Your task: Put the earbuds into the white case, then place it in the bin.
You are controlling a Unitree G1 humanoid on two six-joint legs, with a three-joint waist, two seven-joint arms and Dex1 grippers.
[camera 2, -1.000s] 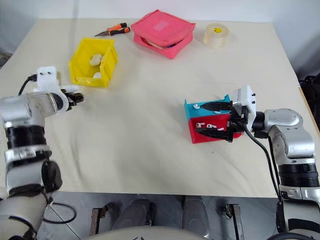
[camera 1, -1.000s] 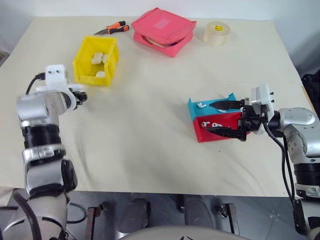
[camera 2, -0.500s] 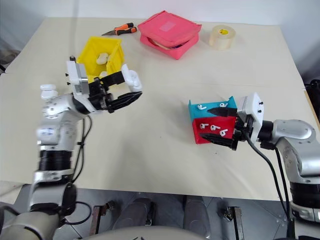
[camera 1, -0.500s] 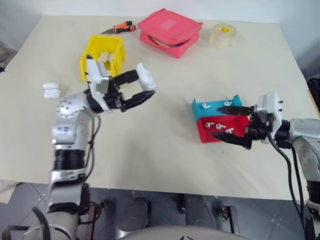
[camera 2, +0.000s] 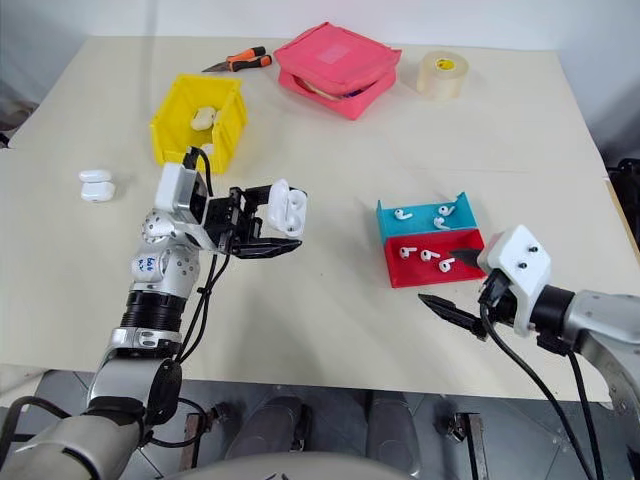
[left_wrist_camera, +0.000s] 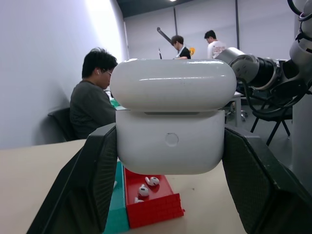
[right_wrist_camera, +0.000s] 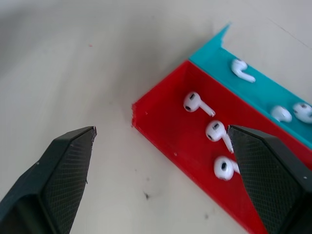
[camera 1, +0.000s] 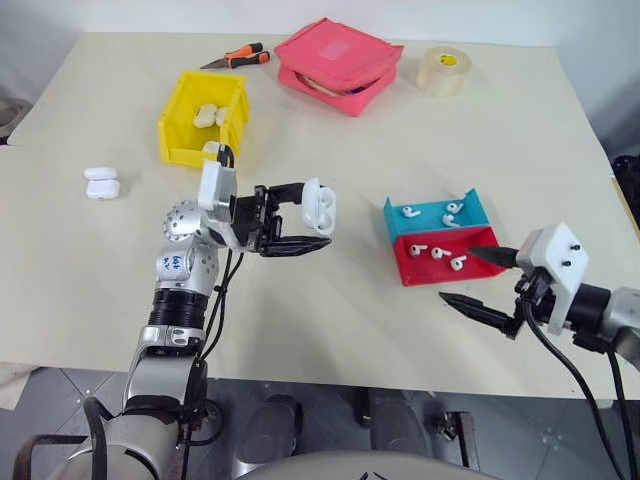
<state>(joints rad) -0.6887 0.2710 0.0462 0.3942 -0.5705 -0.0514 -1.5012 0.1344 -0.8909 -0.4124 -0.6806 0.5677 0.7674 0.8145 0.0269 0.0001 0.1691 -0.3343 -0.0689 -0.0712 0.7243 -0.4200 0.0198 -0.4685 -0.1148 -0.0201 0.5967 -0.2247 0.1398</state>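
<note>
White case (camera 1: 318, 207) is clamped between the two black fingers of the left end effector (camera 1: 303, 217) and held above the table (camera 1: 330, 130), toward its middle, with the fingers pointing toward the trays. In the left wrist view the lid sits slightly raised above the body, a thin gap showing at the seam.

Right end effector (camera 1: 483, 282) hangs released, fingers spread wide and holding nothing, just beside the near edge of the red tray (camera 1: 440, 258).

Earbuds (camera 1: 438, 253) lie loose: three in the red tray, three in the teal tray (camera 1: 437, 210) touching it behind.

Yellow bin (camera 1: 203, 117) stands at the far left and holds several white cases. One more look-alike case lies on the table nearer than the bin and to its left.
</note>
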